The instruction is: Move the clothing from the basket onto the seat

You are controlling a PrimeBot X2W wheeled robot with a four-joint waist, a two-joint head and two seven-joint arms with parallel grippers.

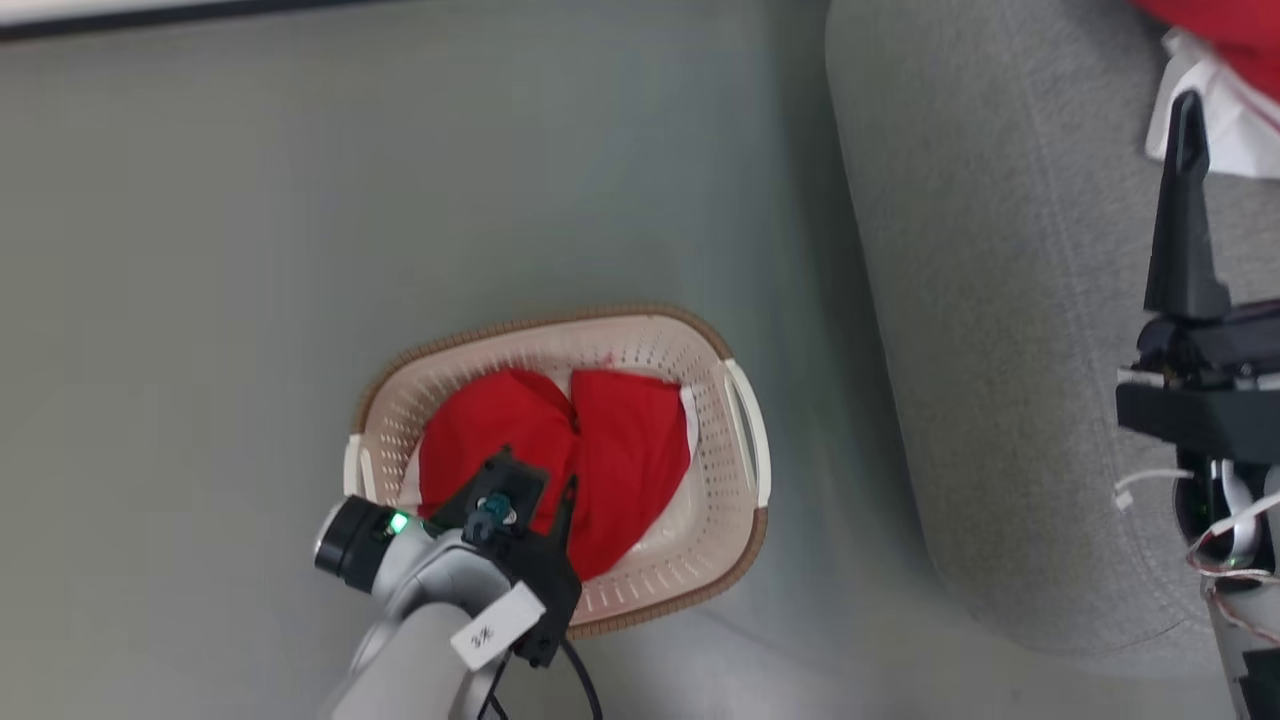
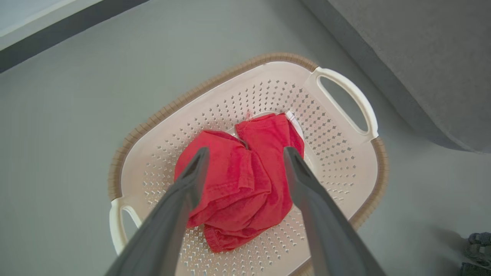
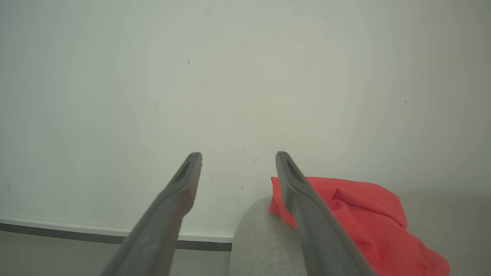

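The cream basket (image 1: 735, 520) with a brown rim stands on the floor left of the grey seat (image 1: 1000, 300). A crumpled piece of red clothing (image 1: 600, 450) lies in it. My left gripper (image 1: 530, 490) hangs open well above that clothing, fingers pointing down. The left wrist view has the left gripper (image 2: 246, 151) above the red clothing (image 2: 238, 191) inside the basket (image 2: 230, 76), with nothing held. My right gripper (image 1: 1187, 110) stands open over the seat, empty. Its own view shows the right gripper (image 3: 238, 155) beside more red clothing (image 3: 364, 214) lying on the seat (image 3: 261, 237).
A white cloth (image 1: 1215, 120) lies by the red piece (image 1: 1230, 20) at the seat's far right. White fabric (image 2: 293, 117) peeks from under the basket's clothing. Grey floor (image 1: 300, 200) surrounds the basket, with a dark baseboard (image 1: 150, 20) at the wall beyond. The seat's rounded edge (image 2: 422, 57) is close to the basket's handle.
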